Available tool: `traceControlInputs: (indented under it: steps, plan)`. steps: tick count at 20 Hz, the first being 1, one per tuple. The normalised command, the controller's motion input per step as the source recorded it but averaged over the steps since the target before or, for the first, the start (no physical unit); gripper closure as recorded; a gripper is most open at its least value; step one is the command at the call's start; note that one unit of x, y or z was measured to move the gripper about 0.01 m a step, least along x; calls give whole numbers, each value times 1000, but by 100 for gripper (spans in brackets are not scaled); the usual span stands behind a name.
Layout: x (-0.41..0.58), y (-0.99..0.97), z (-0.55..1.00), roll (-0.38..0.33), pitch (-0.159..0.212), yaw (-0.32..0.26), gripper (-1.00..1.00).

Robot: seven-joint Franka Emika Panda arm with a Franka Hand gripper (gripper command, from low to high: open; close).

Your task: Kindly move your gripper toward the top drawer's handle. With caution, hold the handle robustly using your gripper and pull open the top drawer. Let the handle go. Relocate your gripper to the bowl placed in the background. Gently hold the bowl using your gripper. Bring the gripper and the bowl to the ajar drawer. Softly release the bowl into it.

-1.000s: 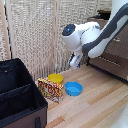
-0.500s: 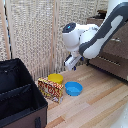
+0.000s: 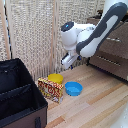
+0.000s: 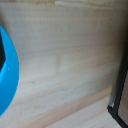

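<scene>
Gripper (image 3: pixel 66 61) hangs above the floor, fingers spread wide | yellow bowl (image 3: pixel 55 78) sits behind a snack box (image 3: pixel 50 89), beside the blue bowl (image 3: pixel 74 89) | best descent: steer toward yellow's rim, clearing the blue.

Most of the wrist view is filled by a pale, light-brown wooden floor (image 4: pixel 65 60) with faint grain lines, and a seam between boards is seen running from about 7 o'clock up toward 3 o'clock. At 9 o'clock a curved portion of a round light-blue plastic bowl (image 4: pixel 11 75) is shown, cut off by the frame, with a dark patch inside its rim. At 4 o'clock a dark, straight-edged object (image 4: pixel 121 95) is seen; what it is cannot be told. The picture is blurred throughout.
</scene>
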Motion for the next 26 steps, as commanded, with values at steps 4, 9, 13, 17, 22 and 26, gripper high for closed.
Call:
traceControlInputs:
  steps: [4, 9, 13, 17, 22, 26]
  plan:
    - [712, 96, 154, 188, 78, -131, -100]
    - [599, 140, 27, 293, 146, -146, -100]
    - [485, 120, 28, 297, 151, -187, -100]
    - [343, 61, 158, 248, 123, -239, -100]
    - [243, 37, 305, 189, 83, -267, -100]
    - [131, 13, 446, 131, 36, -294, -100]
